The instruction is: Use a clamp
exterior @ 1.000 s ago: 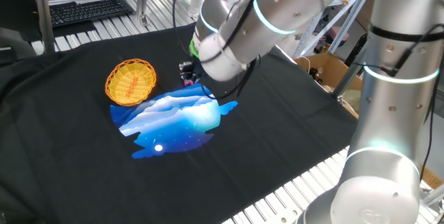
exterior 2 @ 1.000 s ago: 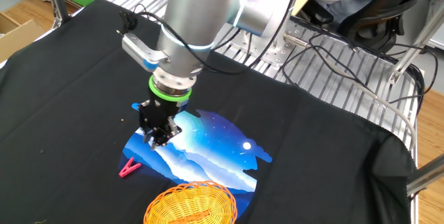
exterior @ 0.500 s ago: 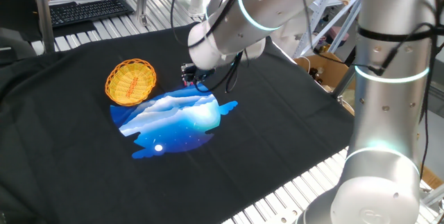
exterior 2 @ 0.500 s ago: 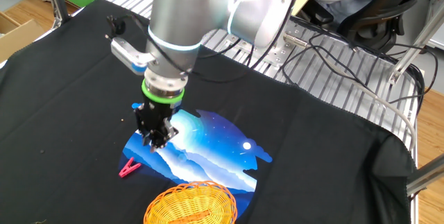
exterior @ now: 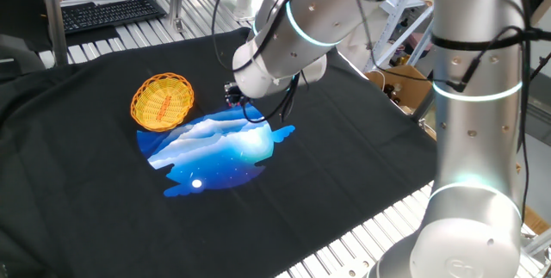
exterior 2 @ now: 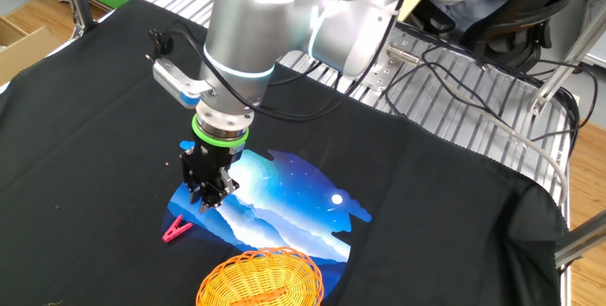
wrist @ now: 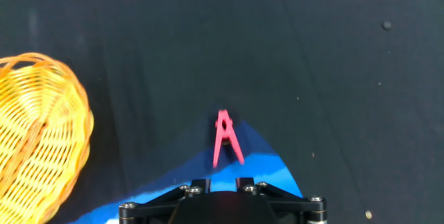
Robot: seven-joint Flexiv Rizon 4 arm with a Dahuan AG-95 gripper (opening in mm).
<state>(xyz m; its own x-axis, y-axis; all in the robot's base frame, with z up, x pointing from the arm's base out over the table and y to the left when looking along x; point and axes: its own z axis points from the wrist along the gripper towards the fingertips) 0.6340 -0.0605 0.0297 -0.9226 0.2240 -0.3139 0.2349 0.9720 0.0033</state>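
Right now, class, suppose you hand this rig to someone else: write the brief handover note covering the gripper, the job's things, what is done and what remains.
Gripper: the black two-finger gripper hangs above the black cloth, holding nothing; its jaws are only slightly open.
Things: the small pink-red plastic clamp lies flat at the tip of the blue picture mat, just ahead of the gripper in the hand view. The yellow wicker basket sits beside the mat, apart from the clamp.
Done: gripper brought near the clamp.
Left: lower, grasp the clamp, then use it. Nothing is clipped yet.
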